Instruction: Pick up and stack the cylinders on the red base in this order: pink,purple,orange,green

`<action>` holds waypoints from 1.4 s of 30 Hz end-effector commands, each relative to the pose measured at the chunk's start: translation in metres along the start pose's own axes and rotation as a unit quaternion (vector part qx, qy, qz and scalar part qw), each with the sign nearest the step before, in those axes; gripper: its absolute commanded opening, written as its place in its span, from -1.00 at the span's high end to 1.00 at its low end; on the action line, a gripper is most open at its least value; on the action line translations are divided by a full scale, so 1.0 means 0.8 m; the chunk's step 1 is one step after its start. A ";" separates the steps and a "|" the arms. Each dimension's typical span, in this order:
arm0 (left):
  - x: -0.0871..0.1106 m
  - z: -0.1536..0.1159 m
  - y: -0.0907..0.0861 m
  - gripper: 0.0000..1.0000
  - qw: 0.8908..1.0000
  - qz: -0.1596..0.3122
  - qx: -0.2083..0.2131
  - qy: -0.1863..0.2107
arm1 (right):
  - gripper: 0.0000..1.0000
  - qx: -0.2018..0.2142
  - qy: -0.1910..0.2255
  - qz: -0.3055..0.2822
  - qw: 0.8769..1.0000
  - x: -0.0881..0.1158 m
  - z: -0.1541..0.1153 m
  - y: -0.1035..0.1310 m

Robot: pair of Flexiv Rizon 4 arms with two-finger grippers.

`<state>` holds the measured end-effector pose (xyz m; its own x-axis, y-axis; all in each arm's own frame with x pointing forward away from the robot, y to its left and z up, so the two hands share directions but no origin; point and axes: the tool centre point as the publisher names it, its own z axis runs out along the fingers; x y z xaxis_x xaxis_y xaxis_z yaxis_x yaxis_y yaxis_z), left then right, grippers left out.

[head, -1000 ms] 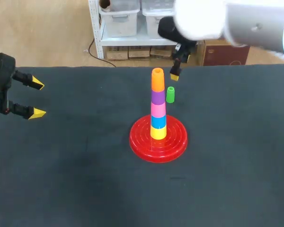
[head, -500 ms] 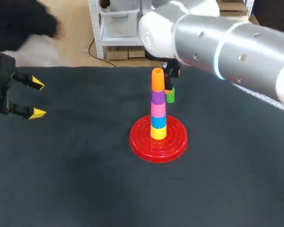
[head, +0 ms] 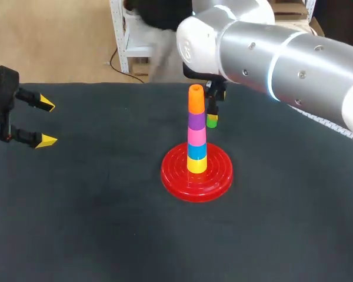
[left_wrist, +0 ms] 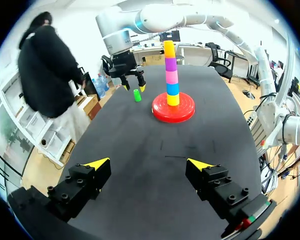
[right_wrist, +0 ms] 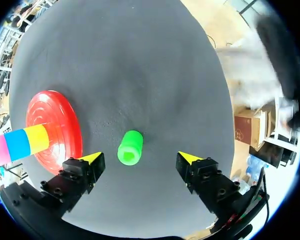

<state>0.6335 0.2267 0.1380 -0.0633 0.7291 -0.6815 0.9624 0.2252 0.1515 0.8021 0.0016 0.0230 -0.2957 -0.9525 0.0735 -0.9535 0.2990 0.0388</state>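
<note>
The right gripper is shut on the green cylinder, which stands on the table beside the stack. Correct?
No: the right gripper is open. The right wrist view shows its fingertips clear of the green cylinder on both sides. It does stand on the table beside the stack.

The cylinder (right_wrist: pixel 130 147) is green, the ringed base (head: pixel 219 176) red, the table (head: pixel 76 223) black.

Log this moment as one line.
stack top: orange cylinder | green cylinder: on table beside red base, unstacked | right pincer: open above green cylinder | left pincer: open, empty
</note>
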 end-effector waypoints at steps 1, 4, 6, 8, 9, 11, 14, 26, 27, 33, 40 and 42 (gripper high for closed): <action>0.001 0.000 -0.001 -1.00 1.000 0.001 -0.002 -0.001 | -0.76 0.011 -0.013 -0.004 1.000 0.004 0.002 0.013; 0.001 0.000 -0.001 -1.00 1.000 0.001 -0.002 -0.001 | -0.67 0.009 -0.012 -0.007 1.000 0.002 0.006 0.016; 0.001 0.000 -0.001 -1.00 1.000 0.001 -0.002 -0.001 | -0.66 0.008 -0.012 -0.008 1.000 0.001 0.008 0.016; 0.001 0.000 -0.001 -1.00 1.000 0.001 -0.002 -0.001 | -0.59 0.007 -0.011 -0.008 1.000 0.000 0.010 0.016; 0.001 0.000 -0.001 -1.00 1.000 0.001 -0.002 -0.001 | -0.24 0.007 -0.011 -0.008 1.000 0.000 0.010 0.015; 0.001 0.000 -0.001 -1.00 1.000 0.001 -0.002 -0.001 | 0.63 0.007 -0.011 -0.007 1.000 -0.001 0.011 0.014; 0.001 0.000 -0.001 -1.00 1.000 0.001 -0.002 -0.001 | 1.00 0.010 -0.015 -0.012 1.000 -0.002 0.010 0.013; 0.001 0.000 -0.001 -1.00 1.000 0.001 -0.002 -0.001 | 1.00 0.074 -0.068 -0.015 0.995 0.023 -0.130 0.029; 0.001 0.000 -0.001 -1.00 1.000 0.001 -0.002 -0.001 | 1.00 0.081 -0.076 -0.012 0.994 0.028 -0.148 0.031; 0.001 0.000 -0.001 -1.00 1.000 0.001 -0.002 -0.001 | 1.00 0.143 -0.091 0.000 0.986 0.045 -0.236 0.059; 0.001 0.000 -0.001 -1.00 1.000 0.001 -0.002 -0.001 | 1.00 0.198 -0.111 -0.004 0.974 0.035 -0.299 0.104; 0.001 0.000 -0.001 -1.00 1.000 0.001 -0.002 -0.001 | 1.00 0.202 -0.105 -0.003 0.974 0.031 -0.305 0.115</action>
<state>0.6335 0.2267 0.1380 -0.0633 0.7291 -0.6815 0.9624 0.2253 0.1515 0.7744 0.0139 0.2613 -0.2741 -0.9603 -0.0524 -0.9556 0.2781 -0.0975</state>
